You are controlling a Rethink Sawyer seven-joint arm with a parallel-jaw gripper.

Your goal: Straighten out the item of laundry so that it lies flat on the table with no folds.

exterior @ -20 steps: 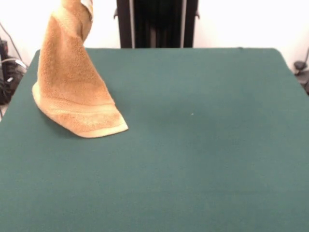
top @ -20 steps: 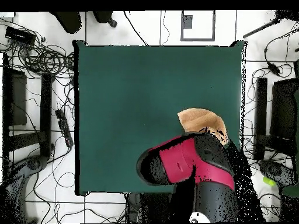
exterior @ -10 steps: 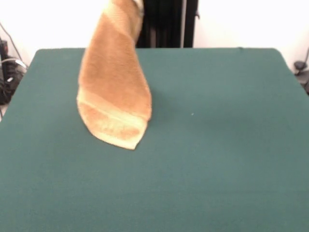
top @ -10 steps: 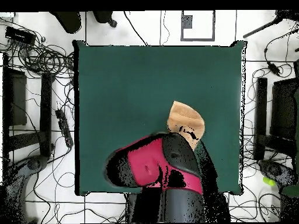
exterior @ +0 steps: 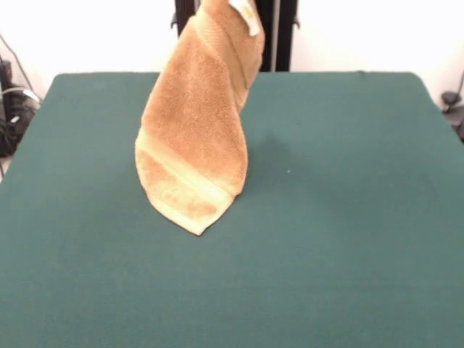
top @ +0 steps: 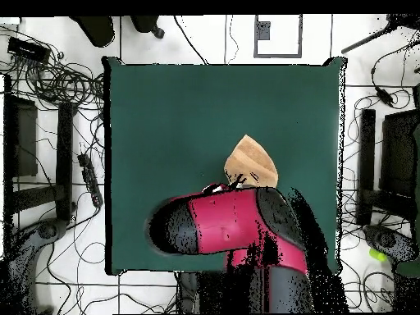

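Observation:
The orange-tan towel [exterior: 196,145] hangs from above the front view's top edge, folded into a long drape. Its lower corner points down at the dark green table [exterior: 348,217], left of centre. I cannot tell whether the corner touches the table. Two flat woven bands cross the towel near the bottom, and the small white tag [exterior: 246,16] shows near the top. My gripper holds the towel's top, but it is above the front view and hidden under the red and black arm [top: 230,230] in the overhead view. There only the towel's tip [top: 252,162] shows past the arm.
The robot's black pedestal [exterior: 232,36] stands behind the table's far edge. Cables and black stands [top: 57,123] lie on the floor around the table [top: 180,123]. A small pale speck [exterior: 288,171] lies on the felt right of the towel.
The hanging towel has swung from the table's left edge toward its middle in the front view. Its lower part now hangs in a pointed drape. The arm has moved with it.

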